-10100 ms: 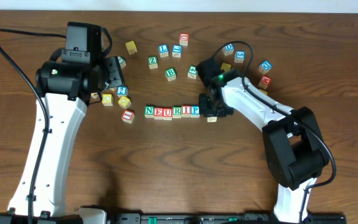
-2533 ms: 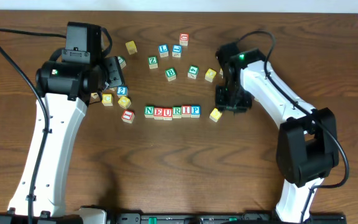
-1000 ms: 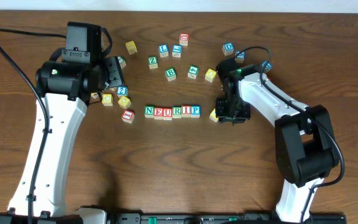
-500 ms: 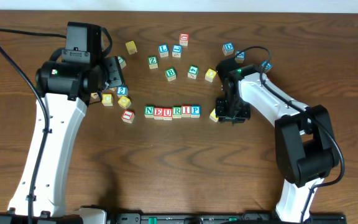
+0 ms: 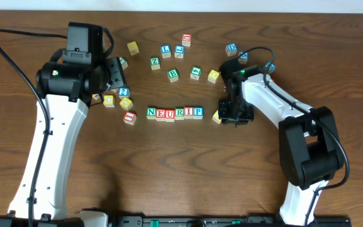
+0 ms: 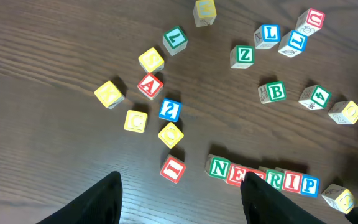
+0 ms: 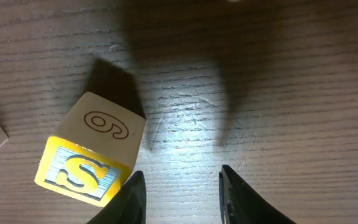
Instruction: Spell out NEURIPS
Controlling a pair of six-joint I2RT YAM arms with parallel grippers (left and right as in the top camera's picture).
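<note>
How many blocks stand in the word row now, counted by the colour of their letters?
Green: 2, the N block and the R block.
Red: 2, the E block and the I block.
Blue: 1, the P block.
Colour unclear: 1, the U block.
Total: 6.

The left arm [image 5: 49, 145] and right arm [image 5: 266, 101] share white link shells and black joint housings, each trailing a black cable [image 5: 11, 63]. A small green light [image 5: 239, 71], seemingly, glows on each.
</note>
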